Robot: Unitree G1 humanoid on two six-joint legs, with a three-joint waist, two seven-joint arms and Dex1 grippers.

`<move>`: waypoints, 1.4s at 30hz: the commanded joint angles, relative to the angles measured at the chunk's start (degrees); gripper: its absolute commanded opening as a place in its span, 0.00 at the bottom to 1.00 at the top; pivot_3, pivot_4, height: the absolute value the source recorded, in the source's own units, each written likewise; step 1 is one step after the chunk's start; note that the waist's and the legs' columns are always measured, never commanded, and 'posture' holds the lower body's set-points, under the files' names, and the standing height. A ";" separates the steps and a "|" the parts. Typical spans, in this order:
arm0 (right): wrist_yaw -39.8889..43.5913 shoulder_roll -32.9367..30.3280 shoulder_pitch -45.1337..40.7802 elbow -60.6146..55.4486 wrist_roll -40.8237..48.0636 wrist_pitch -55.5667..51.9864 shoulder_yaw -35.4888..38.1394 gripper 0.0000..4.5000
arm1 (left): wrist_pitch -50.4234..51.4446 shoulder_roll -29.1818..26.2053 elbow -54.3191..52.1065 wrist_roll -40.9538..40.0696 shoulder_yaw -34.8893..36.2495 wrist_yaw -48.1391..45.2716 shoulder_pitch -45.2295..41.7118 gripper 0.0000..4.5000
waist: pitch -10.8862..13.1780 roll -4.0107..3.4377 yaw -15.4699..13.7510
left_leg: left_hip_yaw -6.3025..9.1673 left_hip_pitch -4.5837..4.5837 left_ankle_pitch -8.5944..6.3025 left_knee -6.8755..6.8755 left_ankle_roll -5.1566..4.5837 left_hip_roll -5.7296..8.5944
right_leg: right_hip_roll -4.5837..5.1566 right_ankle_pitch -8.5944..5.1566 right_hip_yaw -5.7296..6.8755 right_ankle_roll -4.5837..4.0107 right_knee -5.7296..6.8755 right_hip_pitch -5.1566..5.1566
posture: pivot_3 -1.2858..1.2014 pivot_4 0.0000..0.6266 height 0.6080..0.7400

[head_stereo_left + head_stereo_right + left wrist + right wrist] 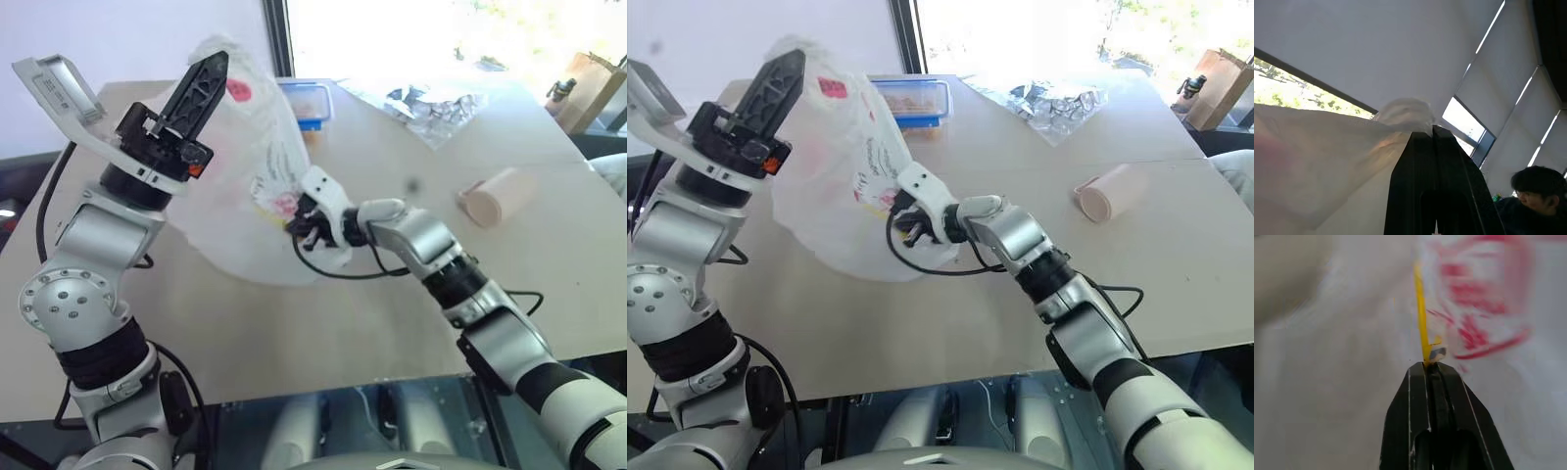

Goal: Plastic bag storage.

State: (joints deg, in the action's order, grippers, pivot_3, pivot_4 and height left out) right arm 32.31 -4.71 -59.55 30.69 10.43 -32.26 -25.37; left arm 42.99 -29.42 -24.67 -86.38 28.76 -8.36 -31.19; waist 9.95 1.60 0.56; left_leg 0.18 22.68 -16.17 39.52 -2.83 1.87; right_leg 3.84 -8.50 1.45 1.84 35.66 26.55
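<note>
Left gripper (782, 70): you hold the plastic bag (847, 186) raised, far left.
Right gripper (904, 217): pinched on bag's near side, over desk (950, 304).

Head pair: looking forward and down over the tabletop (392, 323), sharing one scene, slightly offset sideways. Left wrist: aimed upward along the left pincer (1432, 128) toward window blinds (1508, 83). Right wrist: pressed very close against the plastic bag (1342, 382).
</note>
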 commanded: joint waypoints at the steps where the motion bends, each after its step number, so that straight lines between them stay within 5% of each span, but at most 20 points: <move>1: -9.55 -3.85 -9.97 16.05 -8.32 16.32 4.60 0.01 | -1.18 -2.89 -3.10 -9.14 1.15 1.53 0.00 0.00 | 0.01 0.00 0.03 | 0.02 0.00 0.02 0.00 0.03 0.00 | -0.01 0.00 0.01 0.00 0.01 0.01 | 0.52 0.24 1.00; 6: -10.71 -9.59 -17.44 28.12 -13.06 28.41 7.47 0.01 | -2.18 -6.27 -3.40 -15.90 2.55 3.19 3.59 0.00 | 0.01 -0.01 0.68 | 0.05 -0.01 0.08 -0.27 0.14 -0.13 | -0.13 -0.07 0.01 -0.11 -0.14 0.07 | 0.52 0.24 1.00; 13: 8.55 -10.11 -7.60 19.02 -10.45 32.84 9.35 0.01 | -0.55 -7.28 -8.28 -13.01 1.08 -2.97 19.93 0.00 | 0.00 -0.03 2.01 | -0.02 -0.07 0.07 -0.43 0.13 -0.28 | -0.25 -0.08 -0.32 -0.13 -0.29 0.04 | 0.52 0.24 1.00; 19: 5.37 -4.89 -0.05 14.53 -13.97 33.26 8.49 0.01 | -2.92 -5.20 -11.20 -12.00 -0.19 -5.35 28.60 0.00 | 0.06 -0.12 1.50 | 0.02 -0.03 0.07 -0.28 0.13 -0.26 | -0.22 -0.08 -0.31 -0.14 -0.13 0.06 | 0.52 0.24 1.00; 26: -0.98 4.17 -7.57 23.49 -13.99 42.20 11.75 0.01 | -4.54 -5.43 -12.35 -12.72 -1.40 -5.77 30.20 0.00 | 0.06 -0.13 1.75 | -0.01 -0.23 0.18 -0.26 0.31 -0.26 | -0.33 0.00 -0.27 -0.28 0.10 0.03 | 0.52 0.24 1.00; 29: -5.87 4.08 -10.01 29.32 -16.50 47.33 12.00 0.20 | -5.28 -5.38 -13.08 -12.22 -1.66 -6.04 31.12 0.00 | 0.05 -0.12 1.59 | -0.01 -0.28 0.18 -0.29 0.33 -0.31 | -0.40 0.00 -0.23 -0.31 0.10 0.02 | 0.52 0.24 1.00; 32: -7.38 3.14 -9.71 28.98 -14.96 50.34 14.87 0.52 | -6.36 -5.27 -13.63 -12.10 -1.50 -5.81 31.92 0.00 | 0.05 -0.11 1.11 | 0.08 -0.26 0.18 -0.30 0.32 -0.28 | -0.35 0.00 -0.10 -0.32 0.02 -0.04 | 0.52 0.24 1.00; 34: -3.75 1.07 -6.51 24.78 -14.91 51.36 14.68 0.69 | -6.82 -5.34 -13.86 -12.03 -1.57 -5.81 32.33 0.00 | 0.04 -0.10 1.02 | 0.08 -0.22 0.17 -0.30 0.32 -0.24 | -0.29 0.00 -0.10 -0.31 -0.01 -0.03 | 0.52 0.24 1.00; 37: 3.28 -3.20 1.29 12.29 -12.27 47.23 15.02 0.69 | -7.56 -5.19 -13.95 -11.55 -2.03 -5.90 32.58 0.00 | 0.04 -0.10 0.78 | 0.12 -0.20 0.17 -0.32 0.31 -0.24 | -0.29 0.00 -0.07 -0.31 -0.07 -0.04 | 0.52 0.24 1.00; 42: 12.34 -17.87 20.76 -30.67 -0.81 21.40 19.72 0.69 | -8.41 -5.03 -12.77 -9.94 -3.68 -6.34 31.34 0.00 | 0.12 -0.22 -0.40 | 0.28 -0.02 0.16 -0.29 0.29 -0.29 | -0.26 -0.01 -0.06 -0.31 -0.16 0.00 | 0.52 0.24 1.00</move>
State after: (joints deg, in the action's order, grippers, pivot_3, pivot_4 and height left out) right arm 41.56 -18.59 -41.18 18.16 2.70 -0.33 -9.74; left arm 35.63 -34.37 -36.86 -96.85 25.30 -13.78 1.12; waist 10.06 1.38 0.16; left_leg 0.42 22.67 -16.01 39.23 -2.55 1.59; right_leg 3.57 -8.50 1.44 1.53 35.50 26.57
